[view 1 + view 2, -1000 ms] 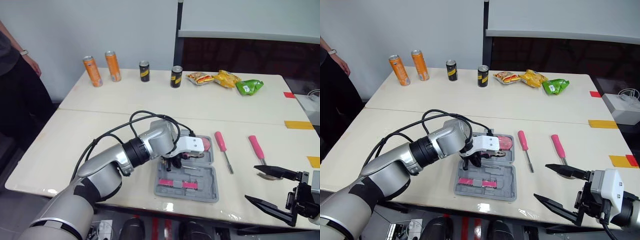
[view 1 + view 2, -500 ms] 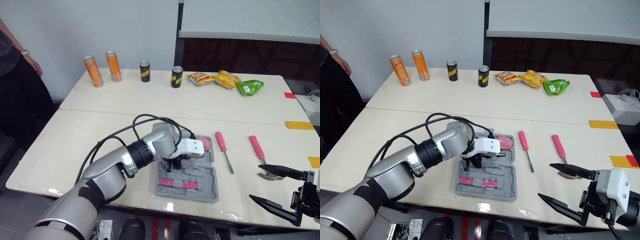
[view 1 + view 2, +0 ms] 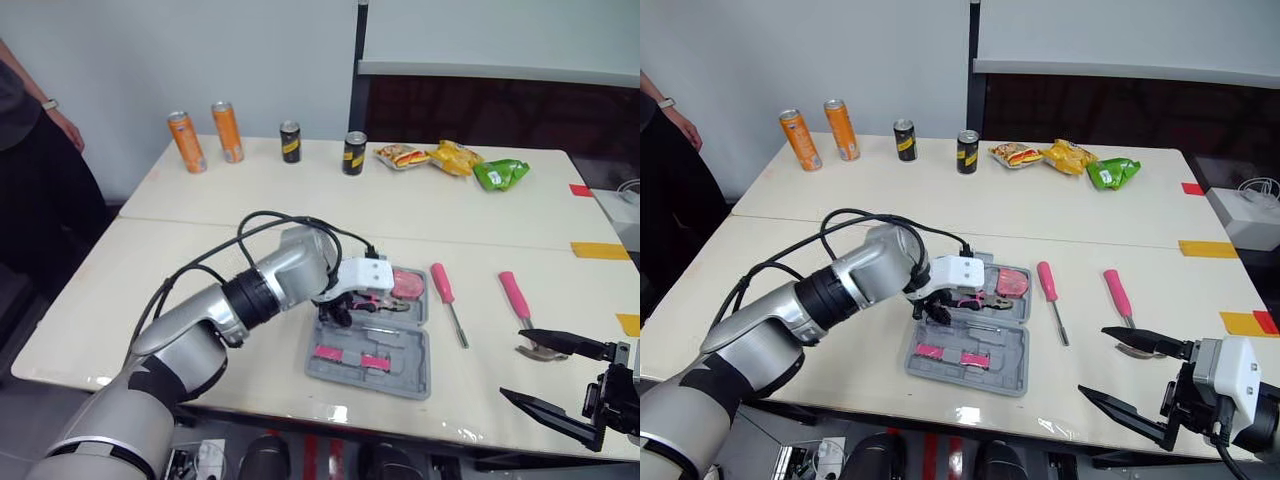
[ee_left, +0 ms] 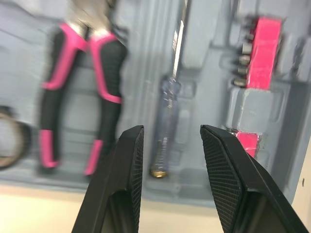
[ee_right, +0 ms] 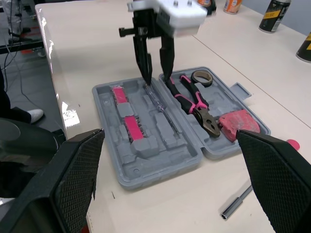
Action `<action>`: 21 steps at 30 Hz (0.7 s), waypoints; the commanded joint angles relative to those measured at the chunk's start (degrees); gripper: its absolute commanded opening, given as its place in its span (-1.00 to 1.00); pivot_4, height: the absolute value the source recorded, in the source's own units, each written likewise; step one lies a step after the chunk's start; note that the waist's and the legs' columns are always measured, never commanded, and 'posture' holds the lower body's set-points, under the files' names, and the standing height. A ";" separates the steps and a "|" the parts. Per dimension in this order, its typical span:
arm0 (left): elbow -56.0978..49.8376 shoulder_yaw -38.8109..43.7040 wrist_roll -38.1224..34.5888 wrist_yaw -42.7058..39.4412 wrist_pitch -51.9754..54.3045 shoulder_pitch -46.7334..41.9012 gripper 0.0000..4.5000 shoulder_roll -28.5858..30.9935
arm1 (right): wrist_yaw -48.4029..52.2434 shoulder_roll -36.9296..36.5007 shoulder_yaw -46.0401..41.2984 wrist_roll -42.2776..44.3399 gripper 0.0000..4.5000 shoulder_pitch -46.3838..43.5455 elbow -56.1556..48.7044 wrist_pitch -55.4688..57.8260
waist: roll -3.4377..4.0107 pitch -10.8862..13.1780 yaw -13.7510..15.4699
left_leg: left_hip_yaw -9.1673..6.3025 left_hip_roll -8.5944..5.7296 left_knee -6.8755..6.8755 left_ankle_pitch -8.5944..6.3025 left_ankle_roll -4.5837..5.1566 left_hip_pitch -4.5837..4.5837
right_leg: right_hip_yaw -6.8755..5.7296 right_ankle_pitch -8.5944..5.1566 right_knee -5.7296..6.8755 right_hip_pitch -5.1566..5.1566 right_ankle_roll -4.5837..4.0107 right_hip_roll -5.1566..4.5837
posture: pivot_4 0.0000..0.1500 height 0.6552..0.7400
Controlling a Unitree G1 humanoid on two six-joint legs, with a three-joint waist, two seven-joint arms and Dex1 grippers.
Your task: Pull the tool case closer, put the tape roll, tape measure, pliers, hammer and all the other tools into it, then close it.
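Note:
The grey tool case (image 3: 408,352) lies open near the table's front edge. Inside it are pink-and-black pliers (image 5: 192,99), a tape roll (image 5: 200,76), a pink tape measure (image 3: 405,283), a clear-handled screwdriver (image 4: 167,111) and pink bit holders (image 5: 126,124). My left gripper (image 3: 335,312) is open, pointing down into the case with its fingers either side of that screwdriver. Right of the case lie a pink-handled screwdriver (image 3: 442,283) and a pink-handled hammer (image 3: 512,295). My right gripper (image 3: 512,363) hangs open at the front right, beside the hammer's head, holding nothing.
Several drink cans (image 3: 226,132) and snack bags (image 3: 452,157) stand along the table's far edge. A person (image 3: 30,170) stands at the far left. Yellow and red tape marks (image 3: 598,250) sit on the table's right side.
The left gripper has shifted slightly left and farther away inside the case, and the case has turned a little with it. The right gripper has barely moved.

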 commanded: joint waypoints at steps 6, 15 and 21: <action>-5.68 21.37 -10.89 5.06 -11.86 15.95 -0.13 2.67 | -0.94 0.78 1.04 0.13 1.00 -0.86 -1.46 -0.92 | 0.14 -0.08 -0.18 | -0.06 0.05 -0.02 0.00 0.00 0.01 | -0.09 0.00 0.04 -0.01 -0.01 0.04 | 1.00 1.00; -1.71 25.80 -12.29 8.66 -26.91 28.65 -0.94 -0.84 | -2.27 1.63 2.75 -0.10 1.00 -1.82 -0.90 -0.91 | 0.14 -0.07 0.10 | -0.14 0.03 0.04 -0.01 0.01 0.01 | -0.13 0.00 -0.02 -0.06 -0.01 -0.01 | 1.00 1.00; 5.07 23.79 -9.93 9.19 -33.23 27.72 -0.98 -3.69 | -2.75 1.85 3.10 -0.33 1.00 -2.71 -0.15 -0.83 | 0.14 -0.08 -0.13 | -0.11 0.03 0.04 -0.01 0.01 0.00 | -0.12 0.01 0.00 -0.01 -0.01 -0.01 | 1.00 1.00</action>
